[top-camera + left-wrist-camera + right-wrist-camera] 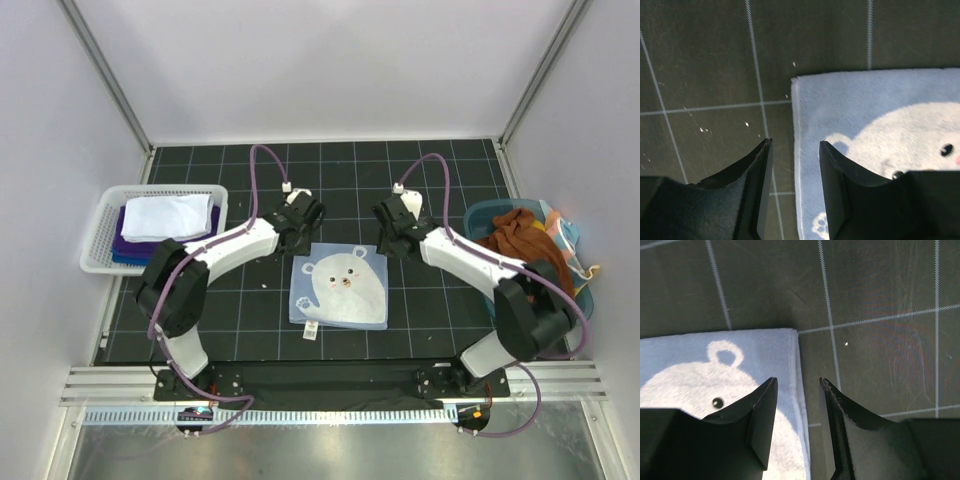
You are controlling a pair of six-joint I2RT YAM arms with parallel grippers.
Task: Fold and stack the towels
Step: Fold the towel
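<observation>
**Current step: fold, towel one.** The bear towel point(340, 287) lies flat and unfolded on the gridded mat point(250, 310), centred between the two arms, with its face side up and a small tag at its near edge. Finished work sits in the basket point(100, 262) at the left, where a white towel point(165, 215) tops a folded stack. Unfolded stock, including a brown towel point(515, 232), is heaped in the tub point(480, 212) at the right.

**Gripper status.**
- The left gripper point(794, 145) hangs over the far left corner of the bear towel. Its jaws are spread and hold nothing, one on each side of the left hem.
- The right gripper point(798, 381) mirrors this at the far right corner. Its jaws are likewise spread and empty, and the right hem runs between them.

Neither wrist view shows whether the fingertips touch the cloth.

**Assessment.** Both arms appear set for a two-corner pickup, so the fold has not yet begun.

**Next move, requirements.**
1. Lower both grippers together until one finger of each can get under the hem (the cloth is thin and lies flush on the mat, so a shallow descent is likely to miss it).
2. Close on a single layer at each corner.
3. Raise both corners evenly and carry them toward the near edge, aligning the hems before release.

Uneven lift would probably skew the fold.
</observation>
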